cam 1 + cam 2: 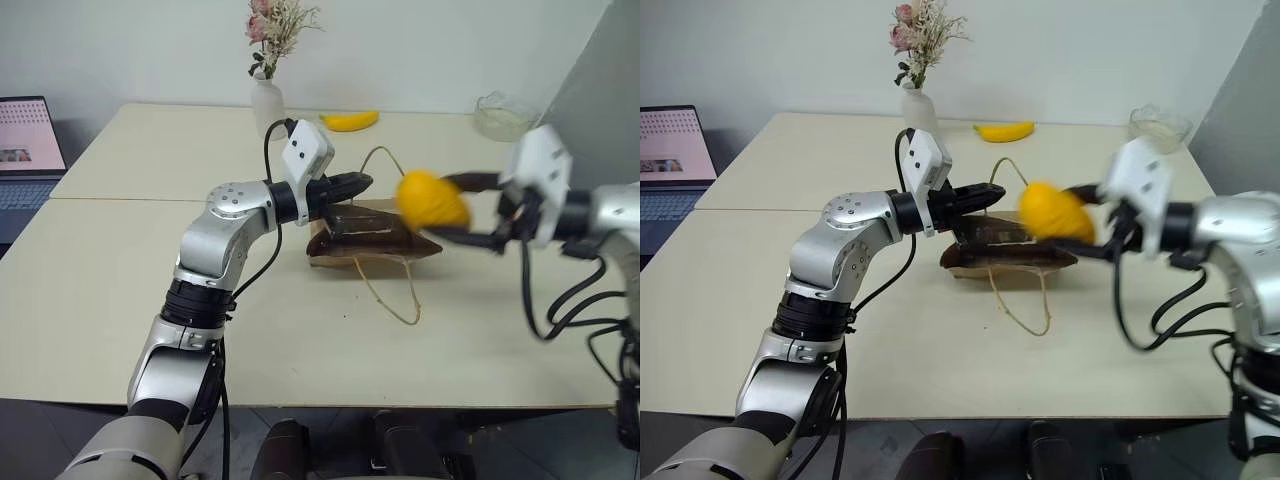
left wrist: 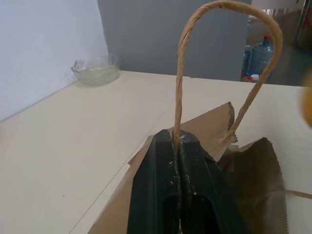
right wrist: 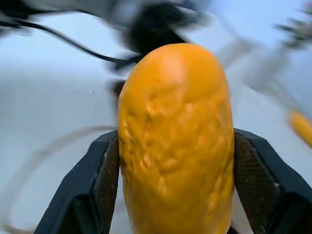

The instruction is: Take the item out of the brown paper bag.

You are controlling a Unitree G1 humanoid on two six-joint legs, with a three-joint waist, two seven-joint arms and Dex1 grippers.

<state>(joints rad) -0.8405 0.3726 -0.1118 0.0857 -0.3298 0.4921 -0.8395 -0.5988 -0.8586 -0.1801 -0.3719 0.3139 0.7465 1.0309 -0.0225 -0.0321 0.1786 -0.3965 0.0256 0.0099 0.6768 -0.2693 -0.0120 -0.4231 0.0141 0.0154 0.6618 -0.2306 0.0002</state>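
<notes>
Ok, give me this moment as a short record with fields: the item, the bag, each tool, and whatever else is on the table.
item: yellow-orange oblong item, clamped between the right tool's fingers, lifted clear of the bag
bag: brown paper bag standing upright on the table, mouth open upward, one cord handle sticking out loose above the tabletop
left tool: shut on the bag's other cord handle, holding it up
right tool: shut on the item, above the bag's right end
far edge: banana, white vase with dried flowers, glass bowl
left of table: open laptop
</notes>
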